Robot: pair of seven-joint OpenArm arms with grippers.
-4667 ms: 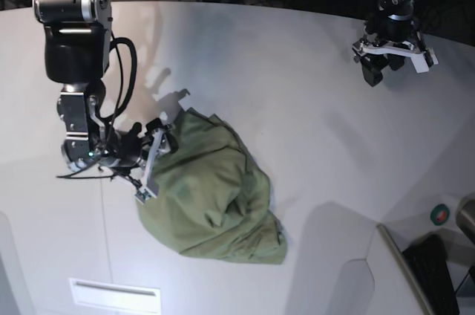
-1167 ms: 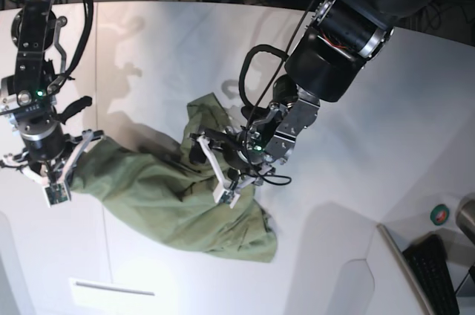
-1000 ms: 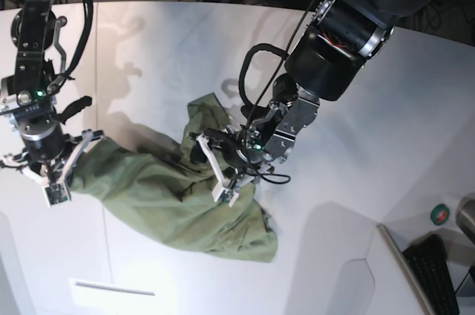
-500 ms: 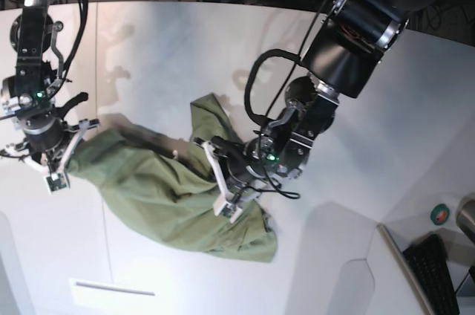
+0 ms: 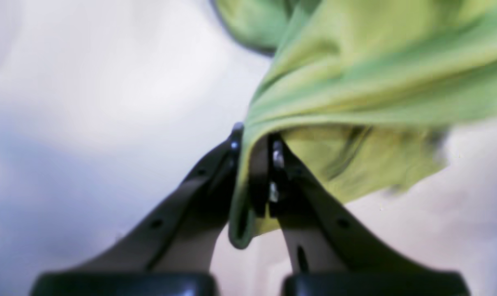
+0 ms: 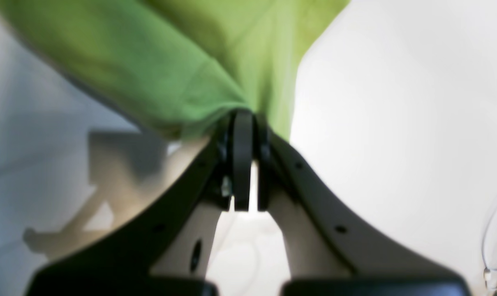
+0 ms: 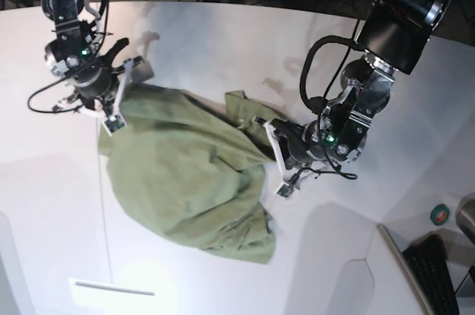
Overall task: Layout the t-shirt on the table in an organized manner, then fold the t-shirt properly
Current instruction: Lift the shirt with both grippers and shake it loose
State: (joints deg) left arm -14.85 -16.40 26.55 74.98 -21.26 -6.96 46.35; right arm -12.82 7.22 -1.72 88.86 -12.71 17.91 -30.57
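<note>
The green t-shirt (image 7: 185, 174) lies half spread on the white table (image 7: 223, 40), stretched between my two grippers. In the base view my right gripper (image 7: 117, 101) is at the far left, shut on the shirt's upper left edge. My left gripper (image 7: 274, 155) is at the shirt's right side, shut on a bunched fold. The left wrist view shows the fingers (image 5: 232, 164) pinching a fold of the t-shirt (image 5: 355, 82) above the table (image 5: 88, 82). In the right wrist view, the right gripper (image 6: 244, 123) is shut on the t-shirt (image 6: 182, 61).
A thin dark seam (image 7: 101, 211) runs down the table at the left, with a rectangular slot (image 7: 115, 289) near the front edge. At the lower right are a small round green-and-red object (image 7: 440, 215) and a dark keyboard (image 7: 438, 274) beyond the table's notch. Cables lie behind the far edge.
My left gripper has shut on the shirt and pulled it to the right. My right gripper has carried its edge up toward the far left. The shirt now lies wider.
</note>
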